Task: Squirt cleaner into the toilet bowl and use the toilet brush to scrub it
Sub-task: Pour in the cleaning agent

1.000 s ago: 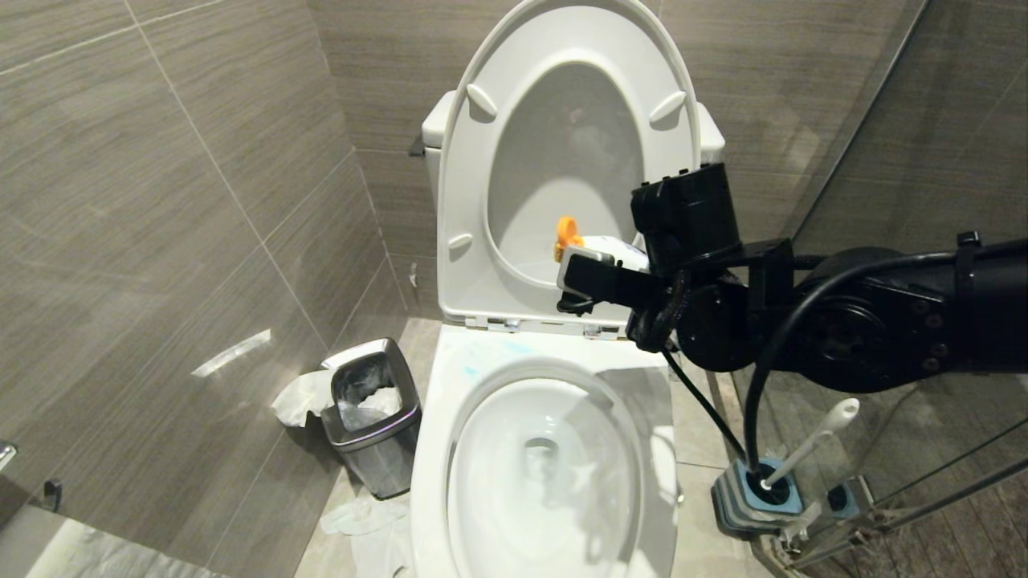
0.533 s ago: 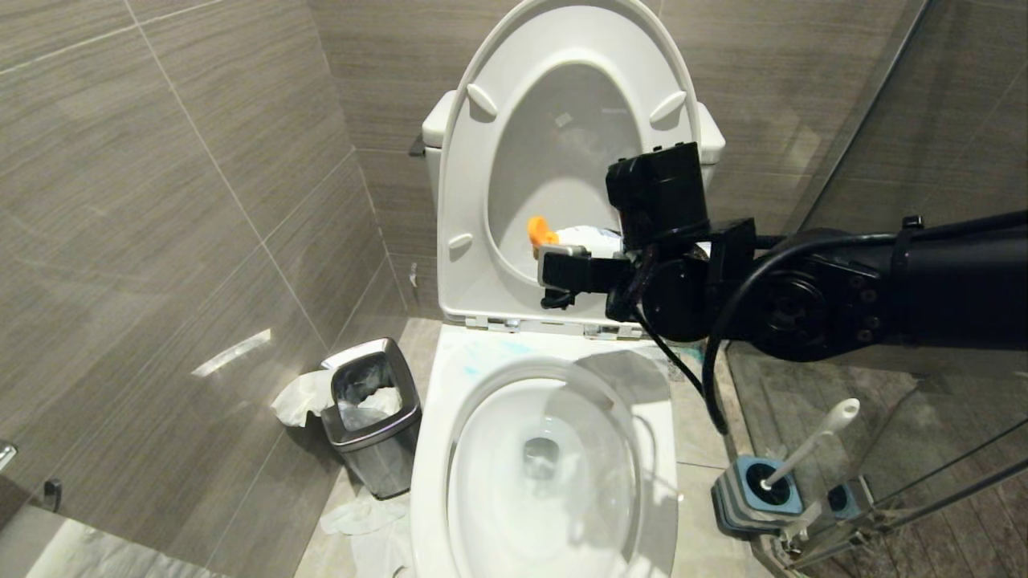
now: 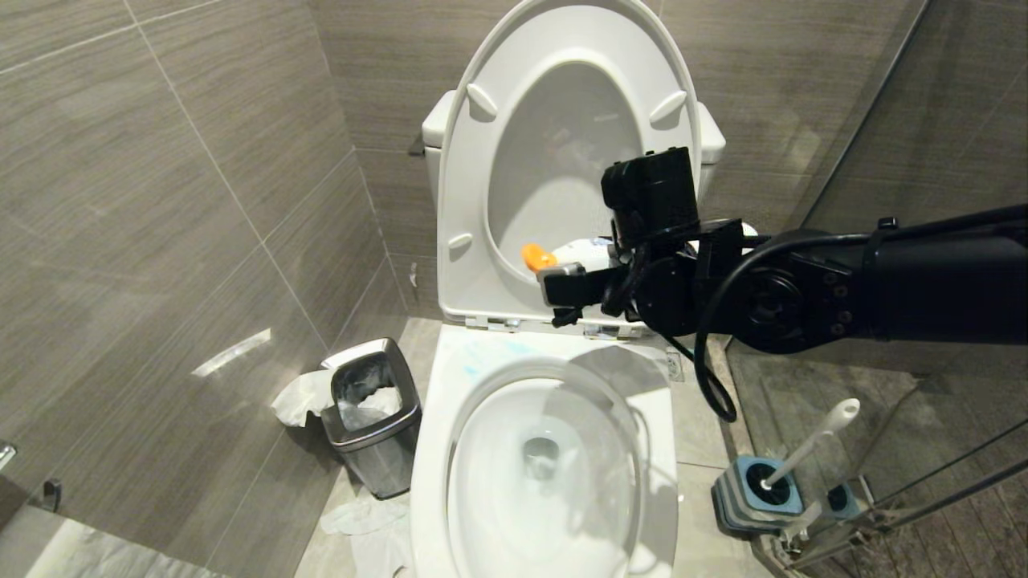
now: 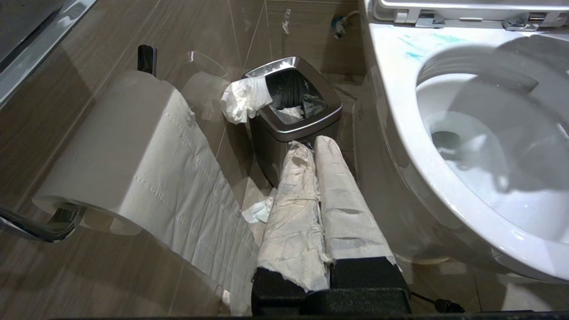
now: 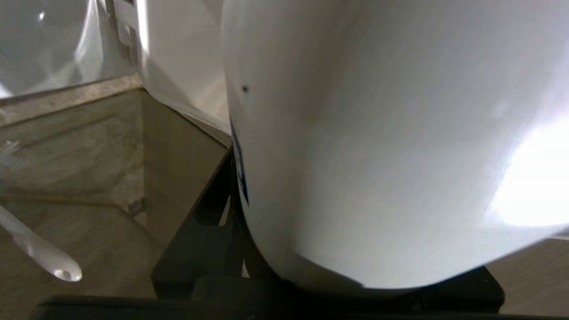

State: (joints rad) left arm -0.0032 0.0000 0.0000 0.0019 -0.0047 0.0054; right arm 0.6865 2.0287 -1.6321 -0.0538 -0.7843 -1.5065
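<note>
The toilet bowl (image 3: 438, 449) stands open, seat and lid (image 3: 570, 120) raised. Faint turquoise streaks of cleaner (image 3: 482, 357) mark the rear of its rim (image 4: 413, 49). My right gripper (image 3: 574, 270) is shut on a white cleaner bottle (image 3: 582, 253), held about level above the hinge, its orange cap (image 3: 536, 258) pointing left. The bottle's body (image 5: 378, 155) fills the right wrist view beside one black finger (image 5: 209, 209). The toilet brush (image 3: 811, 441) leans in its grey-and-blue base (image 3: 755, 498) on the floor to the right. My left gripper (image 4: 311, 146), paper-wrapped, rests shut low by the bowl's left side.
A steel waste bin (image 3: 373, 413) with tissue hanging out stands left of the bowl, crumpled paper on the floor by it. A toilet paper roll (image 4: 124, 155) hangs on the left wall. A glass shower partition (image 3: 923, 160) closes off the right side behind the brush.
My right arm has shifted left and its wrist has rolled. The bottle has turned with it, so the orange cap has dipped a little, still pointing left. The left arm stayed still.
</note>
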